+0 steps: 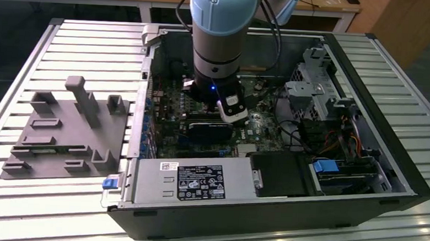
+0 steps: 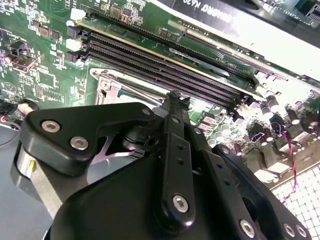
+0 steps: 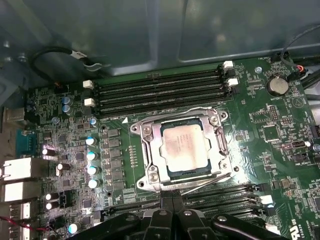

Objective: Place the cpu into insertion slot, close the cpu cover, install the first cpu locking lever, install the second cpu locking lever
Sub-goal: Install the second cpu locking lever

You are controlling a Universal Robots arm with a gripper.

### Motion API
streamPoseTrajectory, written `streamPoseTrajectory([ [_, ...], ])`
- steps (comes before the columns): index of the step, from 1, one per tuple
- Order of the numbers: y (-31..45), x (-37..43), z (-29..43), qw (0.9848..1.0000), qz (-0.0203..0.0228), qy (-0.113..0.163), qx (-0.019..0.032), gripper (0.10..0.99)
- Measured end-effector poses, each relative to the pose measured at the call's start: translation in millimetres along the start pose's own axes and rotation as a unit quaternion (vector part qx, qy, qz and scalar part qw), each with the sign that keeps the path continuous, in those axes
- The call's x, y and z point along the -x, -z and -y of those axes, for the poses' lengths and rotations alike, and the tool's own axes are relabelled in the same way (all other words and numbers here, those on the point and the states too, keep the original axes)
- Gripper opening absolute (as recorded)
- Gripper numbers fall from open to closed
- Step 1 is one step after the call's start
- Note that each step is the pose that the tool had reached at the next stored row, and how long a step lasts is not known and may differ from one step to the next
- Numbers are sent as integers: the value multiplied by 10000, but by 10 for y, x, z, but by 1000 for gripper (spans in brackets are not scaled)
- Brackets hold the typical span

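I have the arm reaching down into the open computer case, which lies on the slatted table. In the first wrist view the cpu sits flat in the insertion slot on the green motherboard, with the cpu cover lying closed around it. The end effector hovers just beside the socket's edge; its black fingers appear drawn together with nothing between them. Long memory slots run beside the socket. A grey fixture tray rests well apart on the table.
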State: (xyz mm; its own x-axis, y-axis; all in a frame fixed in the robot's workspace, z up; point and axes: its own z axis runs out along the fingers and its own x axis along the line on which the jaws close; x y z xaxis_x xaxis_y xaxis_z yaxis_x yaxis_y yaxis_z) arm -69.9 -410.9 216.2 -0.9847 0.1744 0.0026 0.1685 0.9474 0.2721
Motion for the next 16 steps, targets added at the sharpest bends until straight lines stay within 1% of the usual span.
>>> streamPoseTrajectory([
  [5, -1, 0, 11, 10000, -1, 0, -1, 102],
  [8, 5, 2, 34, 10000, -2, 1, 7, 102],
  [11, -5, -6, 46, 10000, -5, 4, 19, 102],
  [12, -9, -13, 50, 10000, -9, 7, 33, 102],
  [16, -37, -42, 63, 9999, -29, 23, 117, 102],
])
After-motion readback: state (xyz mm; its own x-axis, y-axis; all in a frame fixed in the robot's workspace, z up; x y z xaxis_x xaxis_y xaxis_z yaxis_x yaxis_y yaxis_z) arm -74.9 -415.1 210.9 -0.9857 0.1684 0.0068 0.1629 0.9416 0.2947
